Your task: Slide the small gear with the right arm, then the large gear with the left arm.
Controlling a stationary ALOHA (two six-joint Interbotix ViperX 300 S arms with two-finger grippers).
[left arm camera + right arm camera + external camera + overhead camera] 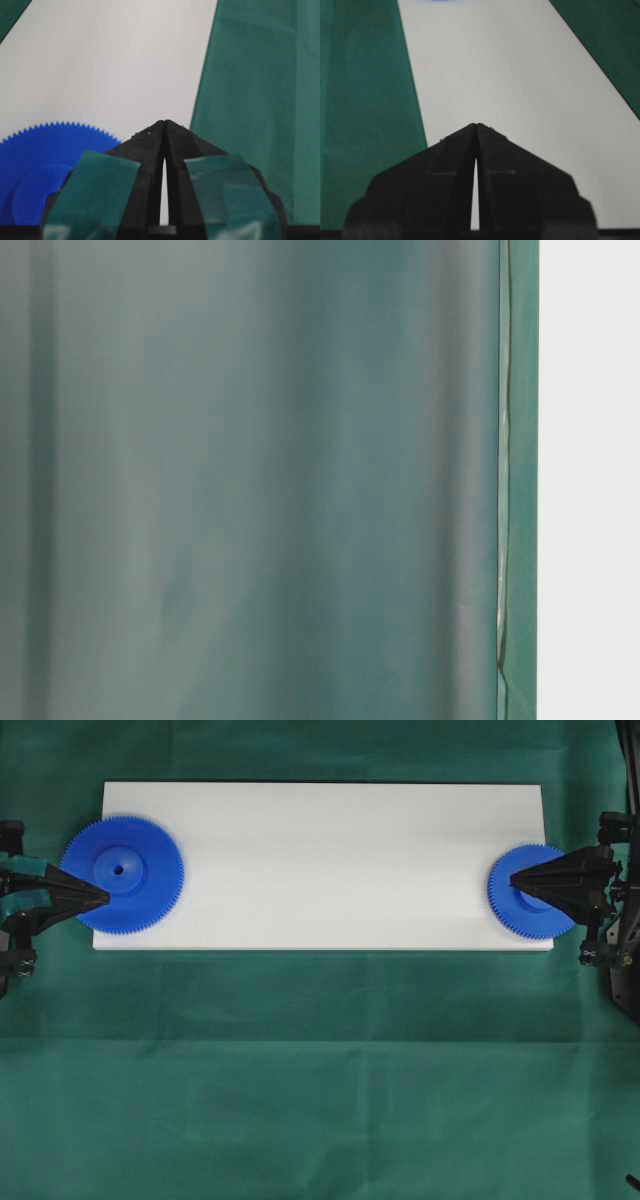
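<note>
Resting on opposite ends of a white board (pixel 330 860), both gears sit under pinched-together tips: the right gripper (pixel 514 879) points over the small gear (pixel 522 915), while the left gripper (pixel 104 898) overlaps the large gear (pixel 130 840) at its near rim.

You are looking at a long white rectangular board (pixel 330 860) lying flat on a dark green cloth (pixel 320 1070) that covers the table on all sides. The cloth shows faint creases in front of the board. In the table-level view, a blurred green curtain (pixel 250 480) hangs as backdrop, with the cloth's edge (pixel 520 540) beside a pale strip.
</note>
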